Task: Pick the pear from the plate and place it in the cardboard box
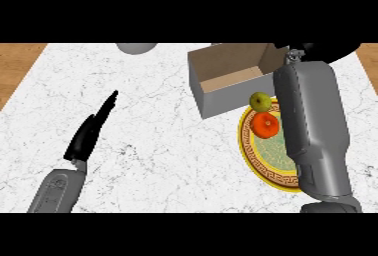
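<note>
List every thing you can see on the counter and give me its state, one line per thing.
Cardboard box: upright, open at the top.
Pear: on the plate's far rim, beside the box, not held.
Orange fruit: on the plate.
Plate: flat on the counter.
Left hand: open, fingers straight.
Right hand: hidden beyond its forearm.

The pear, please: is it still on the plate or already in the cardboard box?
On the plate: the pear sits at the plate's far rim, outside the cardboard box.
</note>
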Action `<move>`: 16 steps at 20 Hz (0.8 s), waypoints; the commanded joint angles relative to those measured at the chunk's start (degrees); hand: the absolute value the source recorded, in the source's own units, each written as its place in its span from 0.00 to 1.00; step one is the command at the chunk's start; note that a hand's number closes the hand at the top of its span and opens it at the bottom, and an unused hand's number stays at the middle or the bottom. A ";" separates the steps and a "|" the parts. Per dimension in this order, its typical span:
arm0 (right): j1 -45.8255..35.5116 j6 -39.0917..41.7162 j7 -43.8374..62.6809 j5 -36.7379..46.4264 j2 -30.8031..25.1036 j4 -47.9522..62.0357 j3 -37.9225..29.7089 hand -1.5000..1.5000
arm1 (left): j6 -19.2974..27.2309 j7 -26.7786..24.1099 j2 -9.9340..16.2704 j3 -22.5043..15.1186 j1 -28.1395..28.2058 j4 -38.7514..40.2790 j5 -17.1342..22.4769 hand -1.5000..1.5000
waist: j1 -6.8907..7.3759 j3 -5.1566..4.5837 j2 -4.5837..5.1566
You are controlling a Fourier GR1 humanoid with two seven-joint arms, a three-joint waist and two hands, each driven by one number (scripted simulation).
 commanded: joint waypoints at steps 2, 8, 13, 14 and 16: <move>4.03 -17.62 12.23 1.10 0.32 -6.24 2.47 0.00 | -0.14 0.34 -0.23 -0.17 0.83 0.26 0.00 0.50 | -0.89 0.00 -0.31; 13.97 -25.85 11.74 5.14 0.33 -14.76 6.31 0.00 | 1.14 -0.28 0.48 0.82 2.21 -0.12 -0.41 0.50 | -2.59 -0.02 -0.76; 24.19 -29.82 12.41 6.44 0.33 -22.75 9.83 0.00 | 0.17 1.16 0.59 1.35 2.86 -1.38 0.79 0.50 | -3.40 0.03 -1.25; 26.63 -30.50 13.64 7.95 0.33 -22.52 11.28 0.00 | 0.40 -0.63 1.44 1.89 2.76 -1.10 0.62 0.50 | -2.78 -0.01 -0.97; 30.09 -30.90 13.82 8.55 0.33 -27.00 12.75 0.00 | -0.81 -0.38 2.73 2.43 3.26 -1.38 1.12 0.50 | -3.45 0.00 -1.25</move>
